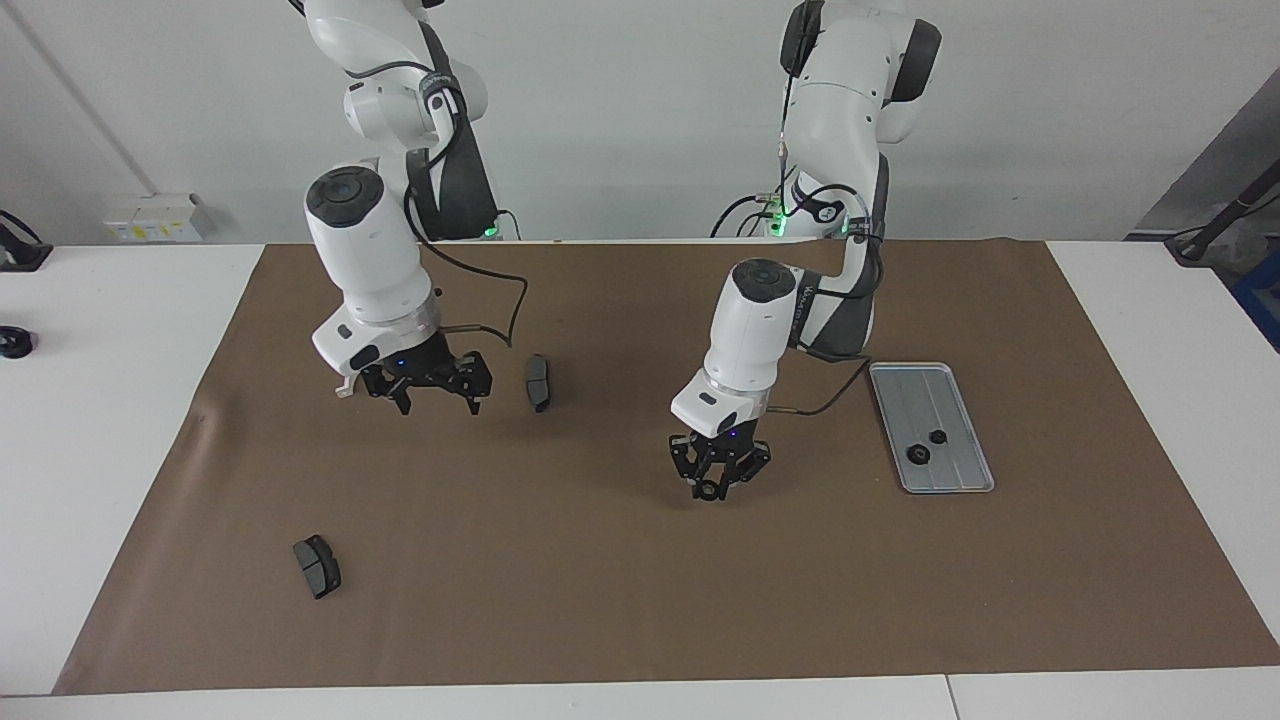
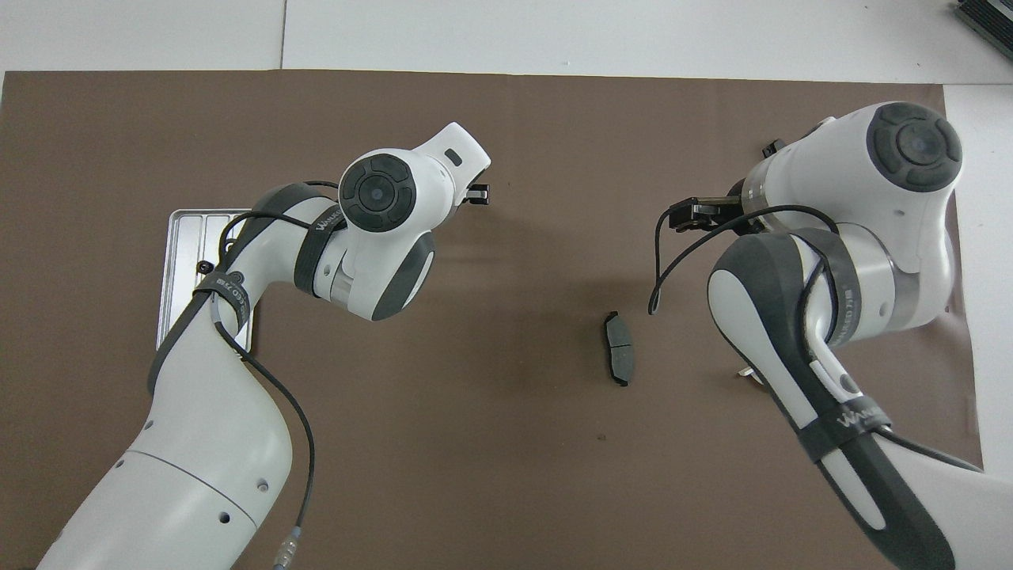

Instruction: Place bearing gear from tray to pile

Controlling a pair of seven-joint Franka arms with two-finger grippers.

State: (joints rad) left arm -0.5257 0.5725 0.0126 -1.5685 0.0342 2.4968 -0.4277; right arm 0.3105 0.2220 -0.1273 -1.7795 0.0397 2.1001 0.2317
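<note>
Left gripper [image 1: 712, 487] hangs over bare brown mat [image 1: 640, 580] mid-table, fingers pinched on a small dark bearing gear [image 1: 709, 492], so pick looks done & carry is underway toward the pile. Right gripper [image 1: 428, 385] is over bare mat, jaws wide, holding nothing. Brake pad [image 1: 538, 381] sits just beside it. Tray [image 1: 950, 480] still has 2 gears; release is left.
</note>
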